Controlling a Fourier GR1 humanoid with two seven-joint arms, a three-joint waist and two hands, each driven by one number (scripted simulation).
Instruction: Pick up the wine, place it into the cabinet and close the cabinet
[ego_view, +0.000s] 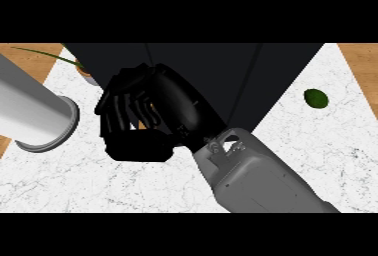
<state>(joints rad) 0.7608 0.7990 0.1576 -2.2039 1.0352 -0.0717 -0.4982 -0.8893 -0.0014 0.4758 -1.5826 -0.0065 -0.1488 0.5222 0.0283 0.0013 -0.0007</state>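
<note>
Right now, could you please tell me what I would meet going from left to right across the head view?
Grey cylinder → potted plant → right hand, fingers curled → green fruit. The dark cabinet overlaps the hand, so I leave it out of the order.

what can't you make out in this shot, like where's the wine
Wine: not visible in the head view; the right hand may be covering it.
Cabinet: uniformly dark and cut by the top edge, so door position and inside are unreadable.
Left hand: shows nowhere in the view.
Green item at the right: too small to identify.
</note>
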